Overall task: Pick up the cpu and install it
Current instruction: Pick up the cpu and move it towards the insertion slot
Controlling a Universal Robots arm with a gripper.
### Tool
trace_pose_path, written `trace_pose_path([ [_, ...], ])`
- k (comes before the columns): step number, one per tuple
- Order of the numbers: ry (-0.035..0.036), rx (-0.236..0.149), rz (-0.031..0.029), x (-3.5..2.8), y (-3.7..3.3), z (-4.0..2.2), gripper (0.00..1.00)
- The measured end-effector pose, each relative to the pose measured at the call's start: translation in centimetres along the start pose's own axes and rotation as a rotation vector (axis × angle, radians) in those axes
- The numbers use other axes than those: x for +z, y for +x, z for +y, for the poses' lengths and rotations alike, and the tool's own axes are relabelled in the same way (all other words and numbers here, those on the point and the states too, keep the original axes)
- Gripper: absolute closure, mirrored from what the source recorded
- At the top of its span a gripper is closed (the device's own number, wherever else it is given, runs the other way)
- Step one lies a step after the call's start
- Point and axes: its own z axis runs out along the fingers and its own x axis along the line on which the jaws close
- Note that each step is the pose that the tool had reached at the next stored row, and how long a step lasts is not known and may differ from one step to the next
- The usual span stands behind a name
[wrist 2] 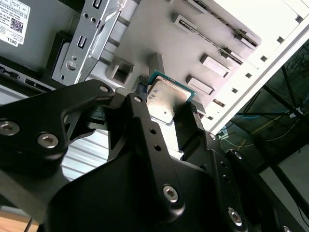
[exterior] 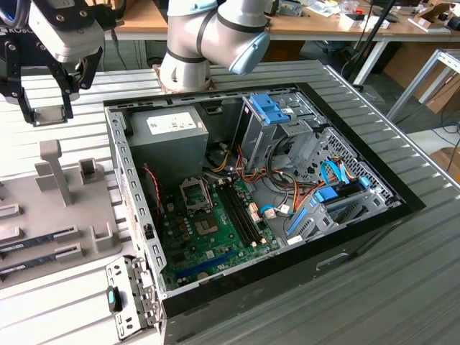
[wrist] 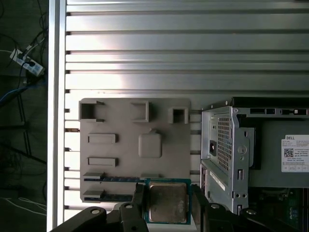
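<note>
A ribbed metal table [exterior: 402, 280] carries an open computer case [exterior: 131, 172], with a grey parts tray [exterior: 43, 201] just beside it on the exterior view's left. The motherboard [exterior: 215, 241] lies in the case floor, its CPU socket [exterior: 194, 192] near the middle of the board. The gripper [exterior: 49, 113] hangs over the tray's far end, clamped on opposite edges of the cpu [wrist: 166, 202], which is held flat, metal top up, clear of the tray.
</note>
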Motion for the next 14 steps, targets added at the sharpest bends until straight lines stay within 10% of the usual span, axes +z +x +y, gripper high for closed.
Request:
trace_pose_path([
  [14, 0.0, 0.0, 0.0, 0.04, -0.9, 0.0, 0.53],
])
